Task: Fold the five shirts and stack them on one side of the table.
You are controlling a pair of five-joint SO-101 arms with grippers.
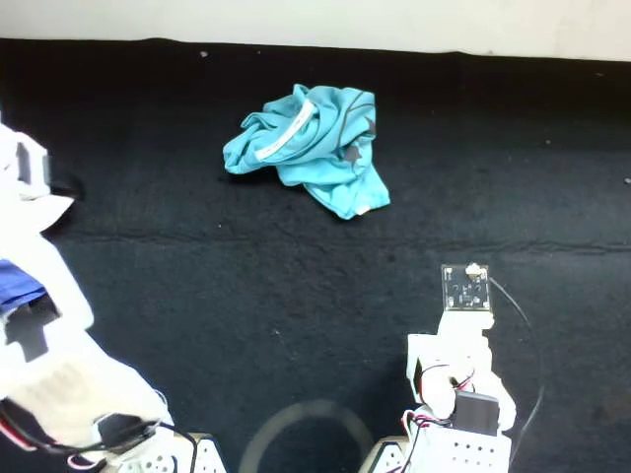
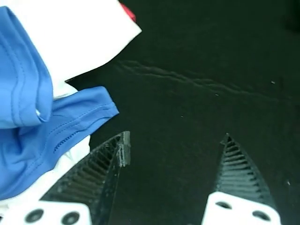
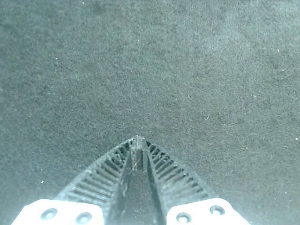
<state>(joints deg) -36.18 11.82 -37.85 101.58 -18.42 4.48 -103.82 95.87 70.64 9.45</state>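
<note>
- Teal shirt point(image 1: 309, 148): crumpled, far centre of table point(image 1: 197, 296).
- Left gripper point(image 2: 176, 136): jaws wide, holding nothing, beside blue shirt point(image 2: 28, 117) lying on white shirt point(image 2: 79, 33), left edge.
- Right gripper point(image 3: 137, 145): jaws together, holding nothing, above table.

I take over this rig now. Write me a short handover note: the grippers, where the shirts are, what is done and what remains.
Left gripper: open, empty, above the black table, right beside the pile.
Right gripper: shut, empty, over bare table near its own base.
Pile at the left side: blue shirt on top of a white shirt, with red fabric peeking out behind. I cannot tell how neatly they are folded.
Teal shirt: crumpled, unfolded, at the far middle of the table.
Left to do: fold the teal shirt and stack it on the pile.
</note>
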